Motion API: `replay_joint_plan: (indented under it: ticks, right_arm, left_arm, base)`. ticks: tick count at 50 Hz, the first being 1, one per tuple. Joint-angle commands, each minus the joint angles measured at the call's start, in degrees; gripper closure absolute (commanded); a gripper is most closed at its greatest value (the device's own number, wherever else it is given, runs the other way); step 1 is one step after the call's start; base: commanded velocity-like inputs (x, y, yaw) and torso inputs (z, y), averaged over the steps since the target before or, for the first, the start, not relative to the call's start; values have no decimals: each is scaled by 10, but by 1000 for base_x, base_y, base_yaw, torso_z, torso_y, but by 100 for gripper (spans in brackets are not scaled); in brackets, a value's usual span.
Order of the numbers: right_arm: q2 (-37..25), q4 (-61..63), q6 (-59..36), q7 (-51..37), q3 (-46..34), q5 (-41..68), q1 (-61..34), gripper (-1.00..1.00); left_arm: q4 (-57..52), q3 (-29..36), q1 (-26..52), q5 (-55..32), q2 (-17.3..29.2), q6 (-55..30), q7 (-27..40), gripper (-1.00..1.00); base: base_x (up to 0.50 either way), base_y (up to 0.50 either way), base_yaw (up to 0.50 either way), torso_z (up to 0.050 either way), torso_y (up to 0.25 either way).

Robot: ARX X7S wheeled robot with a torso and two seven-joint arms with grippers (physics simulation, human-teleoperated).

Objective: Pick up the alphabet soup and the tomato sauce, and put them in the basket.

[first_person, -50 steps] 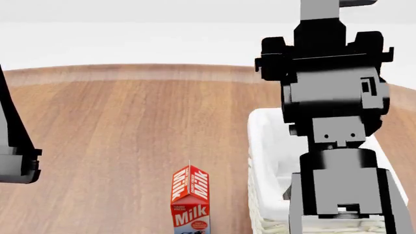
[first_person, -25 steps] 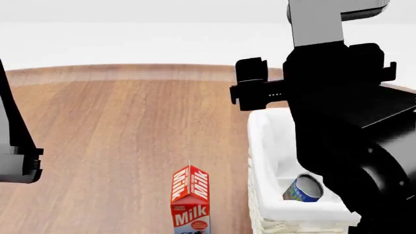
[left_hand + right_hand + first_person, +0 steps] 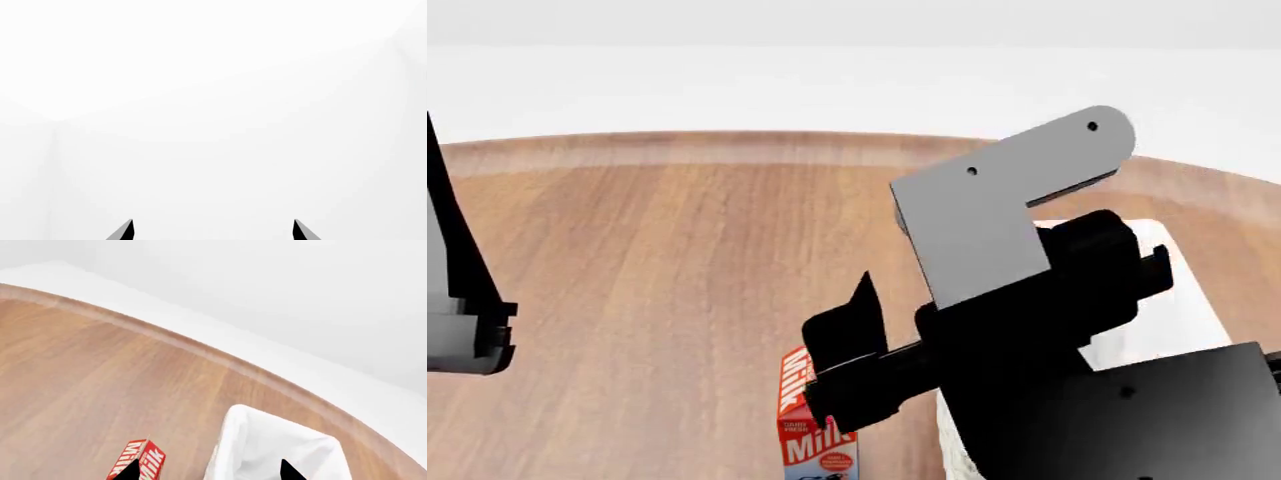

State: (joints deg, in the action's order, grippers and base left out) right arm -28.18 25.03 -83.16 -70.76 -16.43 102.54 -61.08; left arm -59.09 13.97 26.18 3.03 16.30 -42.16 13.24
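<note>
The white basket (image 3: 267, 440) stands on the wooden table, and my right gripper (image 3: 209, 472) hangs open above its near-left rim with nothing between the fingertips. In the head view my right arm (image 3: 1028, 330) fills the foreground and covers most of the basket (image 3: 1181, 325). The alphabet soup and the tomato sauce are hidden or out of view. My left gripper (image 3: 213, 232) is open and faces only a plain white background.
A red milk carton (image 3: 814, 450) stands just left of the basket, partly behind my right arm; it also shows in the right wrist view as the milk carton (image 3: 137, 462). The left arm (image 3: 461, 320) is at the far left edge. The round table's far edge (image 3: 694, 145) curves across the back.
My right arm has swung down and left toward the camera, now covering the basket's inside and the blue can seen lying in it half a second ago. The left arm has stayed put.
</note>
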Motion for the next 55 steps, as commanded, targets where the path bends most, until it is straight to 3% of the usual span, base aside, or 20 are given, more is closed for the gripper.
replay_joint_plan:
  ticks: [1,22,36,55]
  right_arm:
    - [-31,72,43,-101,-50,143,20,-100]
    - [-50,182,131,-169,-149,243,38,-100]
    - [-67,230,189,-172,-203,254,46,-100]
    - [-122,284,255,-185,-317,214,178,-100]
  left_arm:
    - [-2,1,2,1,0,-3,0,-100]
    - [-5,3,2,4,-2,-6,-2,-100]
    - [-3,-1,3,5,-5,-7,-8,-100]
    - [-7,-5,-1,14,-11,-7,-18,-100]
  base:
    - [0,0,0,0,0]
    - [0,0,0,0,0]
    - [0,0,0,0,0]
    - [0,0,0,0,0]
